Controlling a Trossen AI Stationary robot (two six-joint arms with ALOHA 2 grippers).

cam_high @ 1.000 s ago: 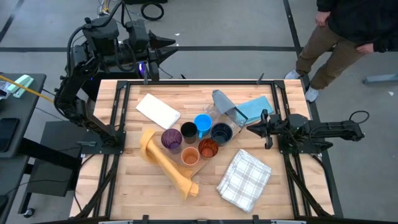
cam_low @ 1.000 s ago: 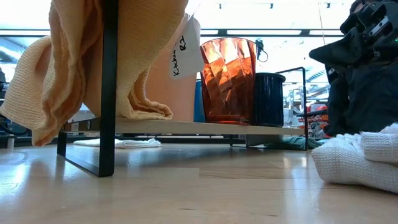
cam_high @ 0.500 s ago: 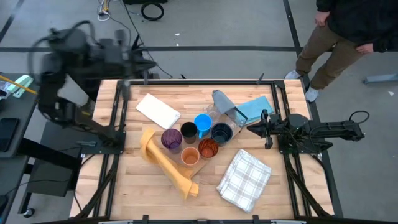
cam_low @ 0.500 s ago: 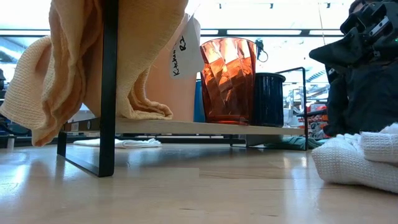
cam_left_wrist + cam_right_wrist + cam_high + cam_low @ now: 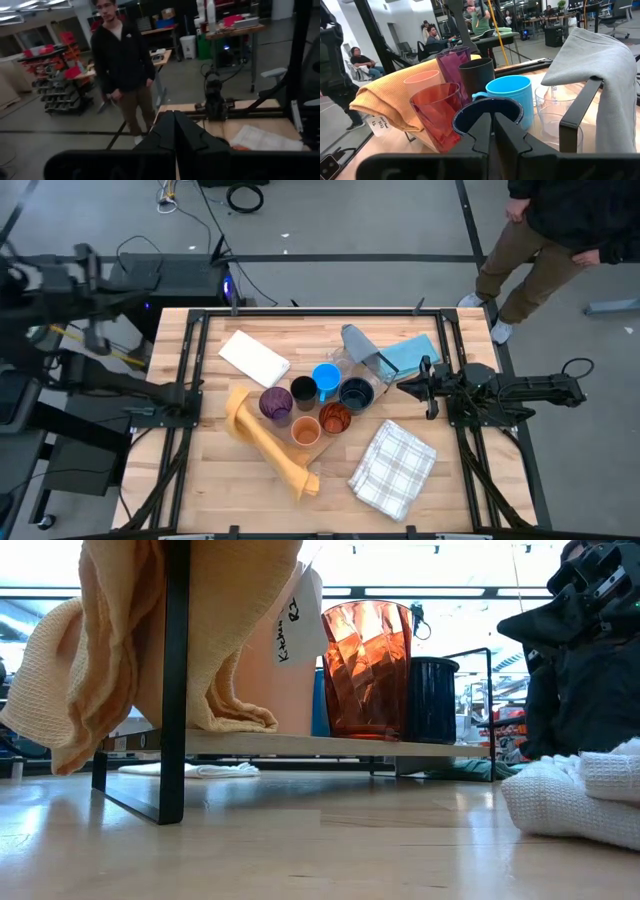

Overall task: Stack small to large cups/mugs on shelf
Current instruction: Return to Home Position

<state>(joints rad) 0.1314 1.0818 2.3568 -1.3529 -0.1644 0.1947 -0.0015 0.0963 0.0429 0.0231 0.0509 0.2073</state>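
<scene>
The cups/mugs stand bunched at the table's middle: purple [image 5: 276, 404], black [image 5: 304, 392], bright blue mug [image 5: 326, 378], dark navy mug [image 5: 356, 393], orange [image 5: 306, 430], red-tinted [image 5: 335, 418] and clear cups [image 5: 552, 117]. The low view shows the red-tinted cup [image 5: 365, 670] and navy mug [image 5: 432, 700] with their bases on the shelf board [image 5: 300, 745]. My right gripper [image 5: 405, 387] is shut, level, just right of the navy mug [image 5: 487, 112]. My left arm [image 5: 60, 280] is blurred beyond the table's far left corner, and my left gripper [image 5: 174, 131] is shut on nothing.
An orange towel [image 5: 265, 442] drapes over the shelf frame [image 5: 175, 680]. A checked white towel [image 5: 392, 468] lies front right, a white folded cloth [image 5: 254, 358] back left, and grey [image 5: 358, 340] and blue-grey cloths [image 5: 412, 352] at the back. A person [image 5: 560, 230] stands beyond the far right corner.
My left arm has swung fast from above the table's far edge toward the left, and now stands outside the table's far left corner. My right arm and the cups have kept still.
</scene>
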